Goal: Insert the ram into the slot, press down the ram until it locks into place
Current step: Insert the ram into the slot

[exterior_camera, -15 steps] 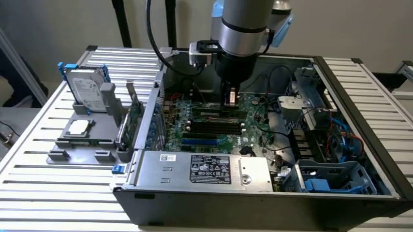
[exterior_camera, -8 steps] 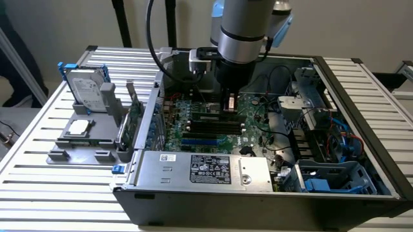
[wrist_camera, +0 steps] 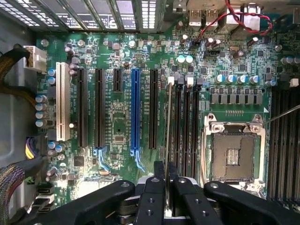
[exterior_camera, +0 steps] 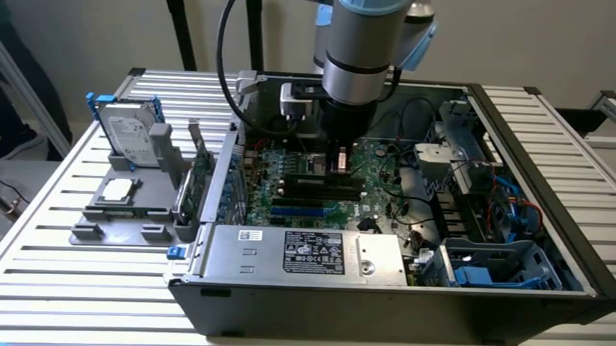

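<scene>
One gripper (wrist_camera: 166,182), both fingers (wrist_camera: 151,197) pinched tight on one ram (wrist_camera: 168,126), held upright and edge-on. It's mid-motherboard (wrist_camera: 119,150), at the black slot bank (wrist_camera: 186,126) between the one blue slot (wrist_camera: 136,112) and the one CPU socket (wrist_camera: 233,150). I count three bare slots beside it. Seated or not, can't tell.

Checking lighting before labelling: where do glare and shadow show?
Exterior view: the slatted table is bright, while the motherboard inside the case lies in shade. Wrist view: the motherboard is evenly lit, with pale glare near the gripper, which holds the ram edge-on.
</scene>
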